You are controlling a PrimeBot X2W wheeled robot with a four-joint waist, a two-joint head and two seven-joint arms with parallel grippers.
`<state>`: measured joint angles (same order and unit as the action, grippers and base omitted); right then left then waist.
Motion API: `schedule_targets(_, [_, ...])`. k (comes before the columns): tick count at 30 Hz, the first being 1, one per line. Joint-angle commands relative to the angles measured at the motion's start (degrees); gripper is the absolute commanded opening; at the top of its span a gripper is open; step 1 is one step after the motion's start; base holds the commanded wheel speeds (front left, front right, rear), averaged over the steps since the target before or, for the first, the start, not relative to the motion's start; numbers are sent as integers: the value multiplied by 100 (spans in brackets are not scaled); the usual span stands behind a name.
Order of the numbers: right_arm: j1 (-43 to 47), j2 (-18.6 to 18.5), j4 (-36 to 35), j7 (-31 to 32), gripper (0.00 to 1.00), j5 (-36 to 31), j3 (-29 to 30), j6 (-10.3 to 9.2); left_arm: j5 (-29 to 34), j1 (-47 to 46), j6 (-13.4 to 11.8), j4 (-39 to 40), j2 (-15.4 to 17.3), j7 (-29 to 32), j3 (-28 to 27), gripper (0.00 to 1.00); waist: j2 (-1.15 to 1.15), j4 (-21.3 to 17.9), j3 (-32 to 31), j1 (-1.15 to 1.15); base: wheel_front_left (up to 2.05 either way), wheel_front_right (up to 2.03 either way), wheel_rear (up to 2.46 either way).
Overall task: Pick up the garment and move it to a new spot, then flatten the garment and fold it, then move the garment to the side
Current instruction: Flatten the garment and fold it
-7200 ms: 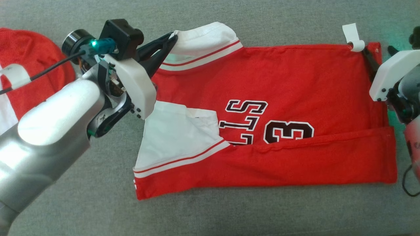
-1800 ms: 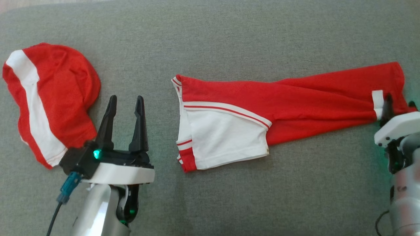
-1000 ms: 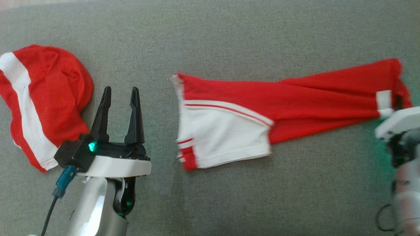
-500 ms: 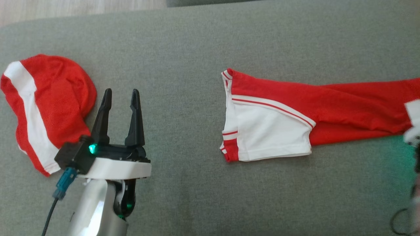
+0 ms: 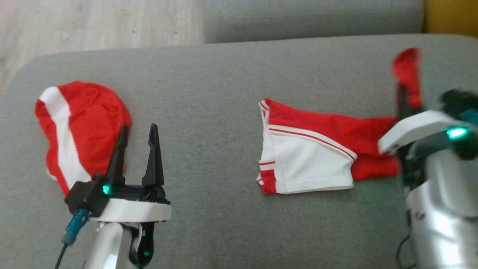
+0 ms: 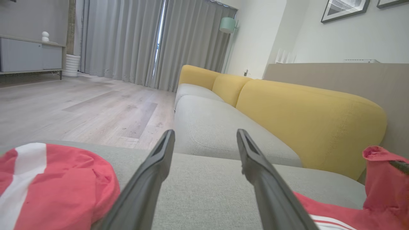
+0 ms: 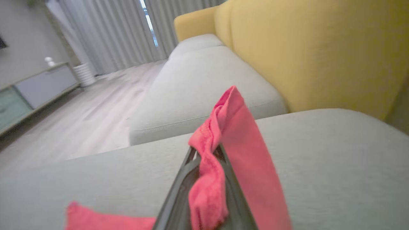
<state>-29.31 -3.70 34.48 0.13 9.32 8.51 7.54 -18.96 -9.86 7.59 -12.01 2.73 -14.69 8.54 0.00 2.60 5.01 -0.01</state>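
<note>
On the grey sofa seat (image 5: 224, 93), the red-and-white garment (image 5: 310, 168) lies right of centre, one red end lifted, pinched in the closed right gripper (image 7: 204, 151); the left gripper (image 5: 137, 129) hovers open, empty

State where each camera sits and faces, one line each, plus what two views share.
Head view: on the head, looking down at the grey sofa seat; left gripper lower left, right gripper at right.
Left wrist view: low over the seat, facing the yellow backrest past its open fingers.
Right wrist view: along shut fingers pinching the red jersey.
Shared: both wrist views show that backrest.
</note>
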Motion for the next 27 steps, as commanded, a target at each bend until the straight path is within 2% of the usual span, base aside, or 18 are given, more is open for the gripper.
schedule_targets(1, [-35,78,-251,37,0,165,-306,-5,-32,-88,-10,192,17,-30,-231,100,0,118,-111,1,0,0,0])
schedule_targets(6, [420,80,-666,103,0,971,-1352,-5,-51,4,-10,189,16,-30,-242,100,0,336,-242,1,0,0,0])
schedule_targets(10, [669,81,-708,47,0,1290,-1940,-5,-61,51,-10,197,16,-30,-245,100,0,489,-273,1,0,0,0])
schedule_targets(24, [658,81,332,-255,0,1719,-3066,-5,-84,71,-10,185,15,-30,-191,100,0,802,-191,1,0,0,0])
schedule_targets(26, [675,81,389,-219,100,1824,-3372,-5,-91,80,-10,176,15,-30,-196,100,0,792,-182,1,0,0,0])
schedule_targets(27, [697,81,356,-182,100,1940,-3580,-5,-91,85,-10,171,15,-30,-203,100,0,778,-181,1,0,0,0])
